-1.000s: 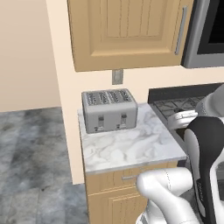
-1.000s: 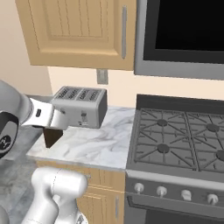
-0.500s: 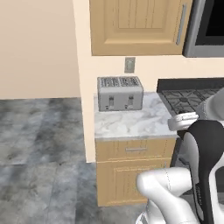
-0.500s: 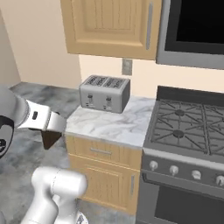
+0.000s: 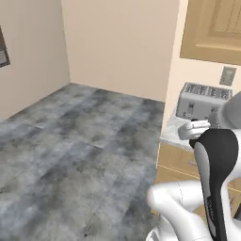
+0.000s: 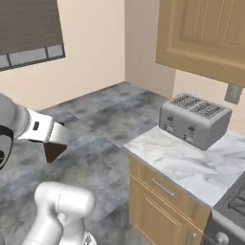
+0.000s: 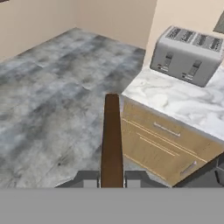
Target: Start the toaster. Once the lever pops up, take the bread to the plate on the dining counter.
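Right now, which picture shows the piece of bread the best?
The hand view: the bread stands edge-on, a long dark brown slice clamped between the shut gripper's fingertips. The right base view shows just a dark brown corner poking out under the gripper. In the left base view I cannot make it out.

One toaster [image 7: 188,54], one bread [image 7: 111,140] slice, one drawer [image 7: 164,142].
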{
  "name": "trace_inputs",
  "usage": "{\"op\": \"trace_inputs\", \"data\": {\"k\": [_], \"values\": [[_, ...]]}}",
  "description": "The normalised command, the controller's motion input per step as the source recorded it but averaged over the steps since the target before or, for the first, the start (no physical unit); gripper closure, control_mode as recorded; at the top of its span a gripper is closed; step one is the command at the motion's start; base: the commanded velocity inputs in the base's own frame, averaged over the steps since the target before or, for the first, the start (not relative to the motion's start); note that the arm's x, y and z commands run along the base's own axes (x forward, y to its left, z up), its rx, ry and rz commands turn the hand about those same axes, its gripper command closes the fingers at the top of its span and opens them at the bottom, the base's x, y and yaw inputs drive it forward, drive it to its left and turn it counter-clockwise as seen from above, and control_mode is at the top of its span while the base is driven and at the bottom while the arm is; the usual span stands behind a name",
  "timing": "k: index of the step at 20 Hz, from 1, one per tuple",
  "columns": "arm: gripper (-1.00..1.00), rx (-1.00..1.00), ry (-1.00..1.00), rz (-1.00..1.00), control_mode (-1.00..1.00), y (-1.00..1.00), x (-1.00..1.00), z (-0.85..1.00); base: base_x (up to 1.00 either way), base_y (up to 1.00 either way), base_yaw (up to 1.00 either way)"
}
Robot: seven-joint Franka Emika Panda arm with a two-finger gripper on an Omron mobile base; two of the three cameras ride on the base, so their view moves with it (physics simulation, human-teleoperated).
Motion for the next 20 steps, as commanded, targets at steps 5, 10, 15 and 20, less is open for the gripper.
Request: {"op": "trace_inputs", "data": {"k": [5, 10, 15, 20], "values": [[1.0, 0.0, 0.0, 0.0, 1.0, 0.0, 0.0, 0.0, 0.0, 0.04, 0.9], [1.0, 0.0, 0.0, 0.0, 1.0, 0.0, 0.0, 0.0, 0.05, 0.14, 0.86], [1.0, 0.0, 0.0, 0.0, 1.0, 0.0, 0.0, 0.0, 0.14, 0.24, 0.7], [1.0, 0.0, 0.0, 0.0, 1.0, 0.0, 0.0, 0.0, 0.0, 0.24, 0.55]]}}
